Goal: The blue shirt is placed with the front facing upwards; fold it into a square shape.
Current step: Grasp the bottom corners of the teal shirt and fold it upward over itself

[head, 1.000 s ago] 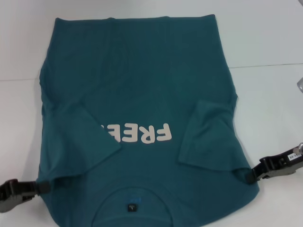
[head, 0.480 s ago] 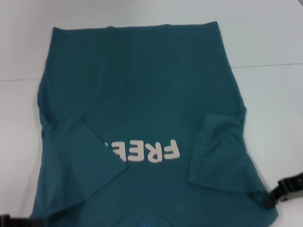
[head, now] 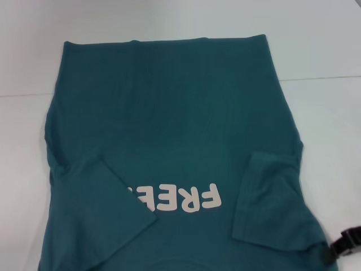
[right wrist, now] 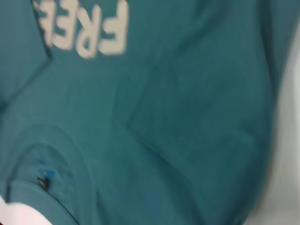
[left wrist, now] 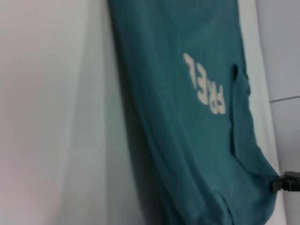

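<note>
White table: bears everything. Blue shirt: spread front-up across the table, both sleeves folded inward, cream "FREE" print near the robot. Right gripper: at the shirt's near right corner, clamped on the cloth there.

There is one blue shirt. It has two short sleeves folded in over its front, one on each side. There is one cream word printed on it. One black gripper shows at the shirt's edge. There is one white table.
</note>
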Robot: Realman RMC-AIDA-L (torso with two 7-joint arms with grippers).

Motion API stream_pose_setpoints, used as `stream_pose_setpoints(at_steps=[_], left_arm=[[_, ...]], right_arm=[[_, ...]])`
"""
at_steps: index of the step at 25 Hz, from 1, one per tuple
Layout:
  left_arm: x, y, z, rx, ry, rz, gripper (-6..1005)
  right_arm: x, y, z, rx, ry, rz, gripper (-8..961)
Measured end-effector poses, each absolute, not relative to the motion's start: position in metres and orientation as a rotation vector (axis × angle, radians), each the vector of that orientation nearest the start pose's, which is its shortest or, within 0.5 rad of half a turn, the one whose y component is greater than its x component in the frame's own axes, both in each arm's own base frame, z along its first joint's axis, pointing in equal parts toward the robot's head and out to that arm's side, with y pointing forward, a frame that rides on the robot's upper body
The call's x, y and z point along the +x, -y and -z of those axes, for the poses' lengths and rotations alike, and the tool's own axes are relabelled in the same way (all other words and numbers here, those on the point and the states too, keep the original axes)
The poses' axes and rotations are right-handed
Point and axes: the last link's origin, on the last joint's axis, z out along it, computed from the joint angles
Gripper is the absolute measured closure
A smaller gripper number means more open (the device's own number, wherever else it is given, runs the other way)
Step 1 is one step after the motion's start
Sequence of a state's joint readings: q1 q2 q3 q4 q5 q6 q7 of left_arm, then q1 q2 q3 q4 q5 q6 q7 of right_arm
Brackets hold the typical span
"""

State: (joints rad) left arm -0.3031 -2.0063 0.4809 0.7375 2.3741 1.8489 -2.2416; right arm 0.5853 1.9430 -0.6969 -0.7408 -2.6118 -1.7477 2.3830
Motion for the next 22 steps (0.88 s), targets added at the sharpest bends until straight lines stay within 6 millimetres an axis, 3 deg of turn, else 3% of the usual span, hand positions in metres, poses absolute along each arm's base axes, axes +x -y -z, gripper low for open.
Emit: stream_pose_setpoints(at_steps=[6, 15, 18, 22], left_arm=[[-0.327, -0.259, -0.043, -2.326, 2.069, 0.59, 951], [-0.289, -0.355, -0.054, -2.158, 1.955, 0.664, 953], [-0.28, -0.386, -0.048, -2.073, 1.898, 0.666, 953], [-0.267, -0.409, -0.035, -2.049, 1.832, 0.633, 951]], right_arm=[[0.307, -0.324, -0.061, -2.381, -1.899, -0.023, 912], [0.307, -0.361, -0.091, -2.133, -1.844, -0.393, 911], [0.305, -0.373, -0.092, -2.075, -1.809, -0.475, 911], [0.293, -0.391, -0.082, -2.062, -1.75, -0.494, 910]])
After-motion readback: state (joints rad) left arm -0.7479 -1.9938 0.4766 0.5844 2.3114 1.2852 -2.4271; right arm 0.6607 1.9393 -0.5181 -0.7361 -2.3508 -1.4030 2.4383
